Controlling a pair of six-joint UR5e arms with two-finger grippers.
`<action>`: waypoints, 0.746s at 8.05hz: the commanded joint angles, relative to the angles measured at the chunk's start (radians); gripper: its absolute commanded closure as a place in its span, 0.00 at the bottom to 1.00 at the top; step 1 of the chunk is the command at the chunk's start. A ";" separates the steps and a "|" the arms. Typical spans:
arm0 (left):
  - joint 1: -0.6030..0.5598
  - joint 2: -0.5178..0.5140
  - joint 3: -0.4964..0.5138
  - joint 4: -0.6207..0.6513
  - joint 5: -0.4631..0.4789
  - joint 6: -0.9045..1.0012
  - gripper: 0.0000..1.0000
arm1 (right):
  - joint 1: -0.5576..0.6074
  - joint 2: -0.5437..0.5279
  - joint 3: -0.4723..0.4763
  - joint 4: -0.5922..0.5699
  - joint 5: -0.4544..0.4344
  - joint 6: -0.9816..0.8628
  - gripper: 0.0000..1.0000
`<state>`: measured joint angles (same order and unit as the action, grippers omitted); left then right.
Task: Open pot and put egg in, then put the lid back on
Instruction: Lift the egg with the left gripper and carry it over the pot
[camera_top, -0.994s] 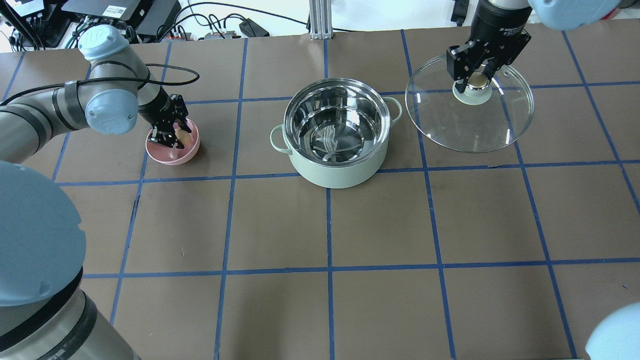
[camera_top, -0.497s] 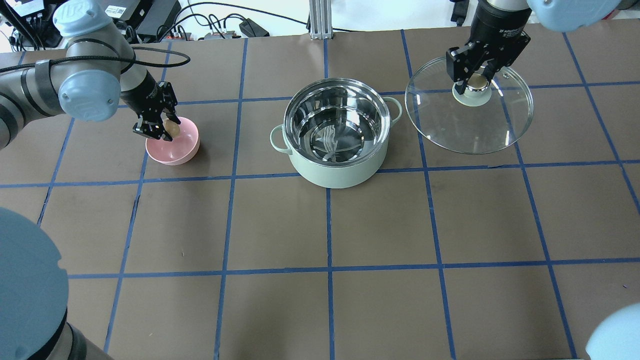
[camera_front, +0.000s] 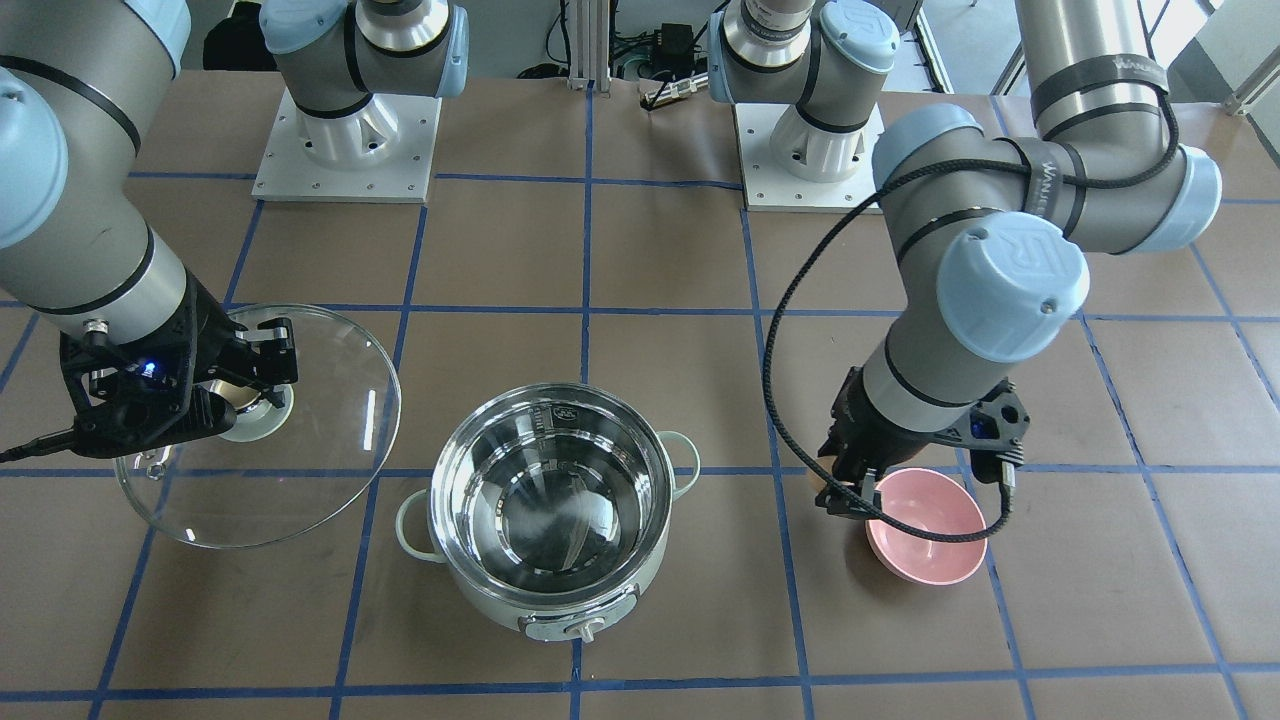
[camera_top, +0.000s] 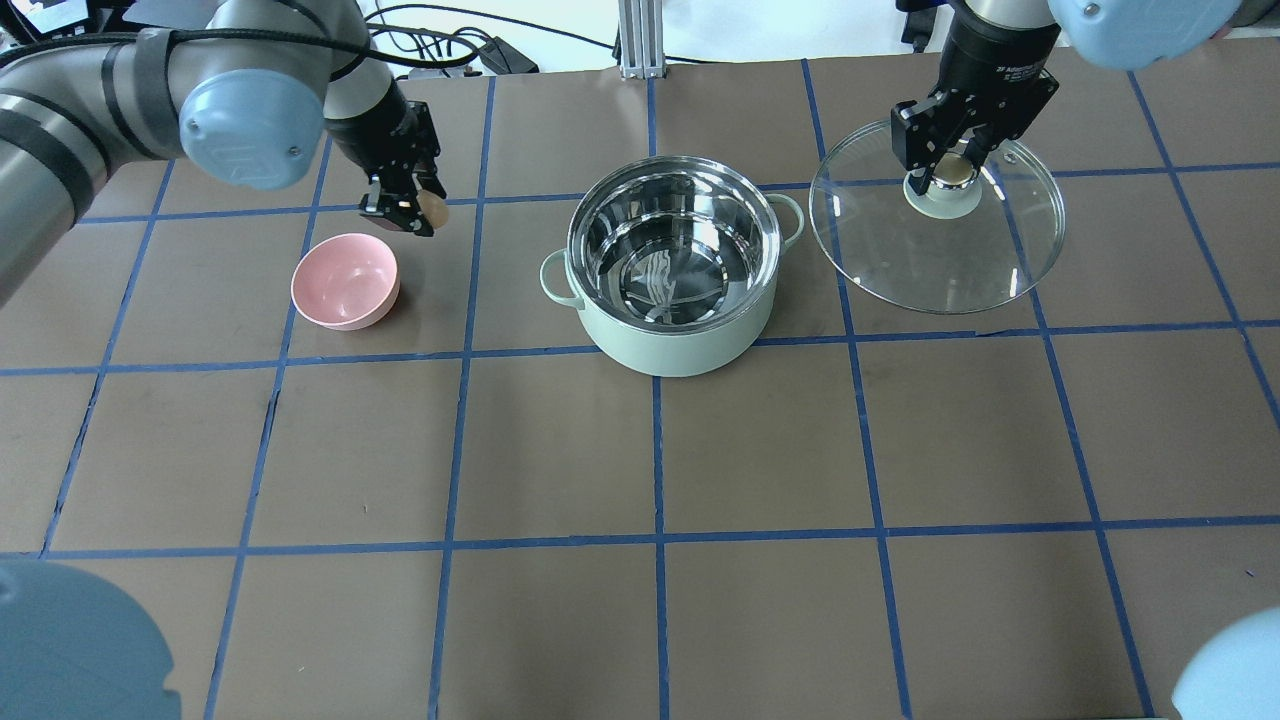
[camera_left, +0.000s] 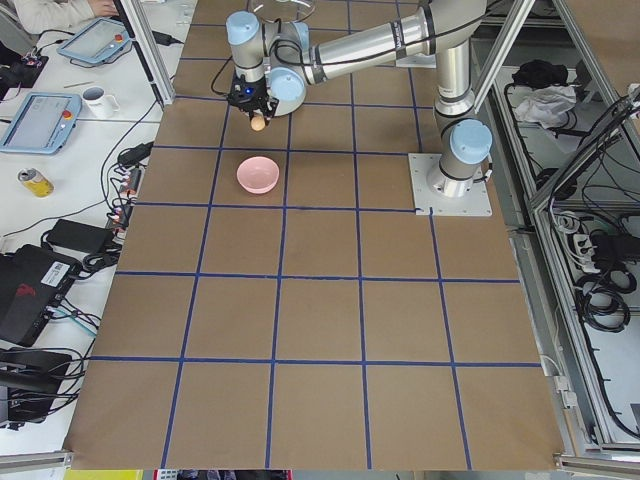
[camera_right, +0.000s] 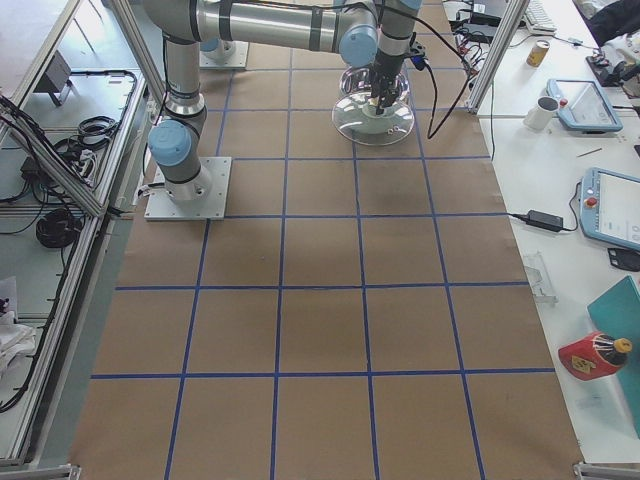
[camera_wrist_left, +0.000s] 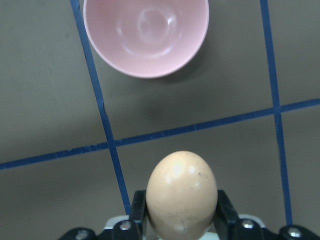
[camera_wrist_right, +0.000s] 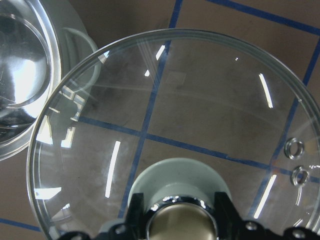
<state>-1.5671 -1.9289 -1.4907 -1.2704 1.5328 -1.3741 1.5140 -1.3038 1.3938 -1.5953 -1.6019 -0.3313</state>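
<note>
Out of the pink bowl (camera_top: 345, 285), the egg (camera_top: 434, 208) is hanging clamped in the left jaws. Right jaws are gripping the lid (camera_top: 940, 255) by its knob.

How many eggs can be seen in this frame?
1: the egg, in the jaws of the left gripper, above the table between pink bowl and pot; both are empty.

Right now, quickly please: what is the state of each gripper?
Left gripper: closed, holding the egg.
Right gripper: closed, holding the lid.
</note>
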 joint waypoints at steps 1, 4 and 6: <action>-0.137 -0.013 0.072 0.003 -0.119 -0.330 0.94 | 0.000 0.000 0.001 0.000 0.000 0.000 1.00; -0.276 -0.074 0.116 0.037 -0.146 -0.511 0.98 | 0.000 -0.002 0.001 0.000 0.000 0.000 1.00; -0.306 -0.131 0.121 0.088 -0.145 -0.562 1.00 | 0.000 -0.002 0.001 0.002 0.000 0.000 1.00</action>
<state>-1.8339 -2.0111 -1.3795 -1.2152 1.3865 -1.8790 1.5140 -1.3050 1.3944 -1.5947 -1.6011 -0.3313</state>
